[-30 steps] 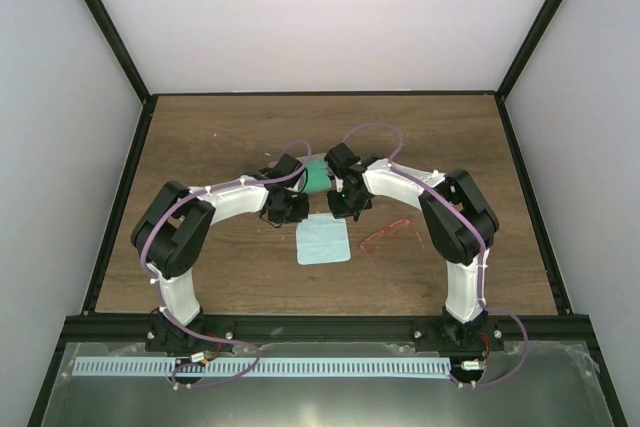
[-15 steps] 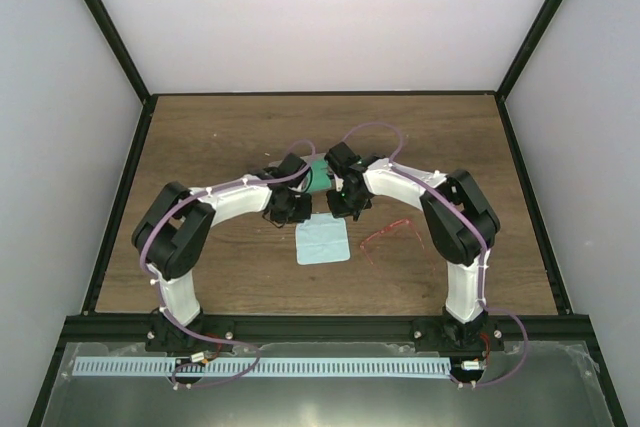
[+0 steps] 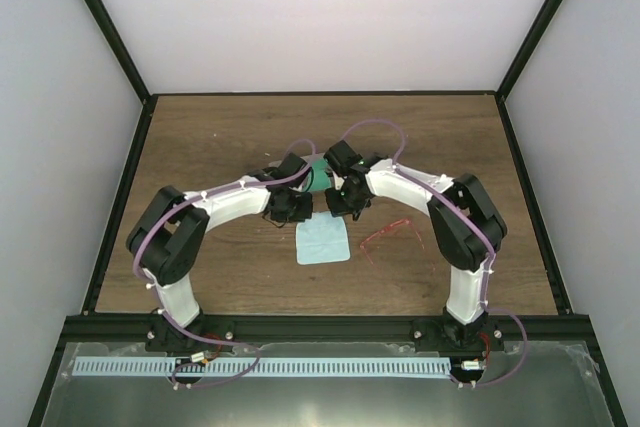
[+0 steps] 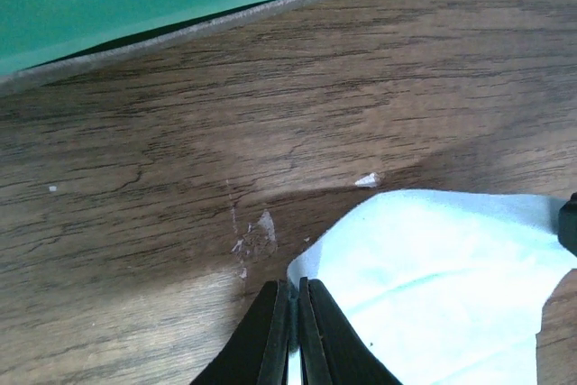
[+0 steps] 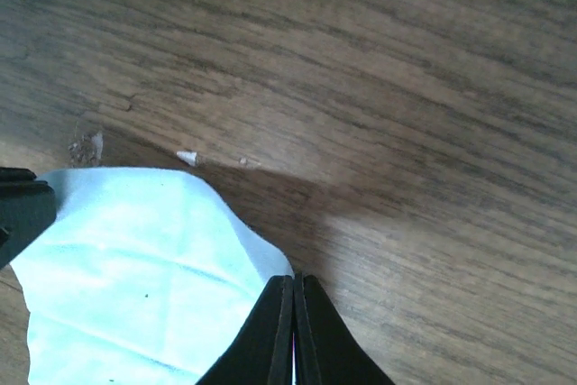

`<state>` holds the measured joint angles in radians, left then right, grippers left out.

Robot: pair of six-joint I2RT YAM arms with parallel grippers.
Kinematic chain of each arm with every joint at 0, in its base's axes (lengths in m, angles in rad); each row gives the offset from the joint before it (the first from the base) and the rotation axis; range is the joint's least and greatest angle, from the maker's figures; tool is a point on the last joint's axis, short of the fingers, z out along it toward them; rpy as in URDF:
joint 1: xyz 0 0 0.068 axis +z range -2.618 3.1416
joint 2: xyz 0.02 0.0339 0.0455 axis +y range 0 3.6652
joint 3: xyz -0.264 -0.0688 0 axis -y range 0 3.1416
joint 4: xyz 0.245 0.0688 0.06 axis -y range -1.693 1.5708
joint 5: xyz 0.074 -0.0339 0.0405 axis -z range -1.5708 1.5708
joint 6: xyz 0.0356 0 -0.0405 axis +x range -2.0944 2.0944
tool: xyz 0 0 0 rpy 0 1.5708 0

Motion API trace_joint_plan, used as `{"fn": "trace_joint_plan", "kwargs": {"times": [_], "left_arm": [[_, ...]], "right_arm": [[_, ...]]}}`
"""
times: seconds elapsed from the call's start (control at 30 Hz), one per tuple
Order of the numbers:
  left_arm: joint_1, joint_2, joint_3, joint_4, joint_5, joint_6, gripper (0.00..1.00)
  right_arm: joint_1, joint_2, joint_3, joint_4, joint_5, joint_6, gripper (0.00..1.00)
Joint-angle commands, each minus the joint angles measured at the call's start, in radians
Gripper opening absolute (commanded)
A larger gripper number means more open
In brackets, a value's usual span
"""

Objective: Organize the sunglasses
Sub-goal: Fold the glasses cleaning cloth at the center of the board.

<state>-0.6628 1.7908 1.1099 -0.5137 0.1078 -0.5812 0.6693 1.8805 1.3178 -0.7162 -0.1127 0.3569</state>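
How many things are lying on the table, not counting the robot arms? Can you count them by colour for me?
red sunglasses: 1
light-blue cloth: 1
green-lined case: 1
Total: 3

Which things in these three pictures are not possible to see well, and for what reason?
1. Case: top view, left arm and right arm cover most; each wrist view cuts it at the top edge.
2. Sunglasses: too small in the top view to tell folded from open; outside both wrist views.
3. Cloth: whether the shut jaws pinch its corners; the wrist views' bottom edge cuts this off.
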Motion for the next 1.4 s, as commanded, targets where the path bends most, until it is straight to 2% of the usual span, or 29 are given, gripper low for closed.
{"fn": "trace_joint_plan", "kwargs": {"times": [0.0,0.67,1.37], "left_arm": [[-0.010,-0.040,-0.021,-0.007,-0.015,-0.014,0.04],[-0.069,-0.092,-0.096,0.000,-0.039,-0.052,0.04],[-0.102,-0.136,-0.135,-0.003,-0.072,-0.074,0.04]], "right_arm": [[0.015,-0.046,-0.016,-0.006,-0.004,0.014,0.01],[0.071,-0.135,-0.140,0.009,0.011,0.063,0.01],[0.095,-0.178,-0.180,0.000,0.033,0.089,0.01]]}}
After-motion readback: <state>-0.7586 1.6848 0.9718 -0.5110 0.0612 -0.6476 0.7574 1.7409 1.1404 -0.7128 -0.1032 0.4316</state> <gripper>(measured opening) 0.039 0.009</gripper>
